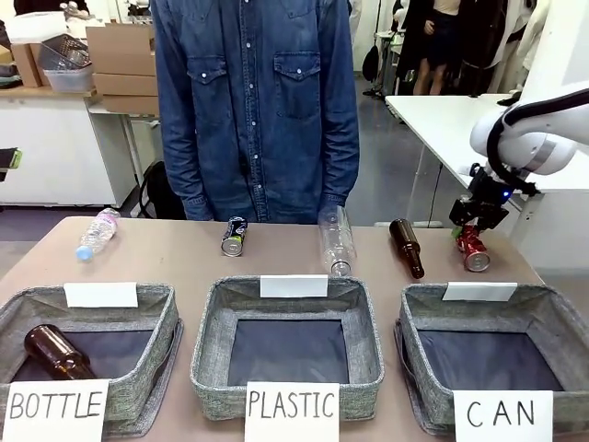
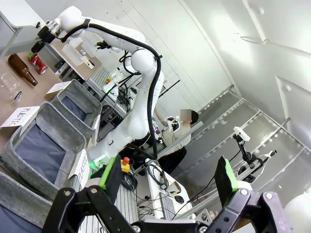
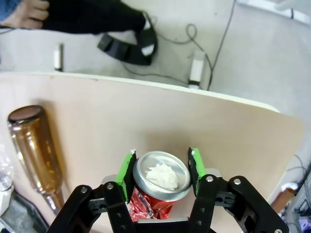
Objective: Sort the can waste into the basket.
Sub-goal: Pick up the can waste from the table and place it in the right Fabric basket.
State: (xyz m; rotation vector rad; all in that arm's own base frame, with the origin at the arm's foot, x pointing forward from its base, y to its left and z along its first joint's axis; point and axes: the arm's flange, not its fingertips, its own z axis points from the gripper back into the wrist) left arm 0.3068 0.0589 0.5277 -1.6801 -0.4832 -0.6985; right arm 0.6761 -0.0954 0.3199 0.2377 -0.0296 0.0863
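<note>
The crushed red can [image 1: 475, 250] lies at the table's far right, just behind the grey basket signed "CAN" [image 1: 552, 318]. My right gripper [image 1: 471, 228] comes down on it from above. In the right wrist view its green pads [image 3: 129, 170] press both sides of the red can [image 3: 160, 182], so my right gripper [image 3: 161, 170] is shut on it. The black can [image 1: 234, 237] with green markings lies at the far middle-left, in front of the person. My left gripper [image 2: 167, 177] is open with nothing between its fingers and points away from the table. That same view shows the red can [image 2: 38, 64] far off.
A brown glass bottle [image 1: 406, 247] lies just left of the red can. A clear plastic bottle [image 1: 337, 239] lies behind the PLASTIC basket [image 1: 212, 350], and a smaller one [image 1: 97, 233] at the far left. The BOTTLE basket [image 1: 161, 341] holds a brown bottle [image 1: 57, 352]. A person [image 1: 258, 110] stands at the far edge.
</note>
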